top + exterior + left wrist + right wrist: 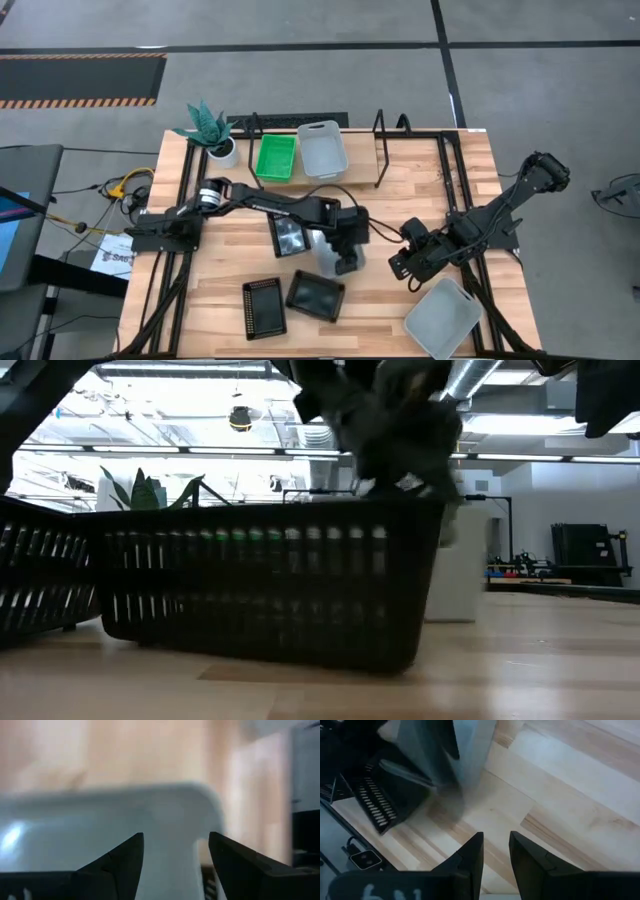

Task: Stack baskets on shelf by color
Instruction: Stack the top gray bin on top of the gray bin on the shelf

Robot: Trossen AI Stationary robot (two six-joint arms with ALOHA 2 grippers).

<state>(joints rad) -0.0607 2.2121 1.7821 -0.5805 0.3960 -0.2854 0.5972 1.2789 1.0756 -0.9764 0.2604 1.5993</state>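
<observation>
Done: one green basket and one white basket sit side by side on the shelf, well beyond the pincer.
Left: black baskets on the table, nearer than the pincer; another white one by the waiting right gripper, jaws slightly apart, empty.
Pincer: left gripper, jaws wide over a white basket's rim (grip not closed, I judge).
Obstacles: potted plant beside the shelf's green basket.

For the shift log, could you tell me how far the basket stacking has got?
Done: a green basket and a white basket sit on the shelf. In hand: the left gripper reaches over another white basket. Left: three black baskets and a white one on the table.
</observation>
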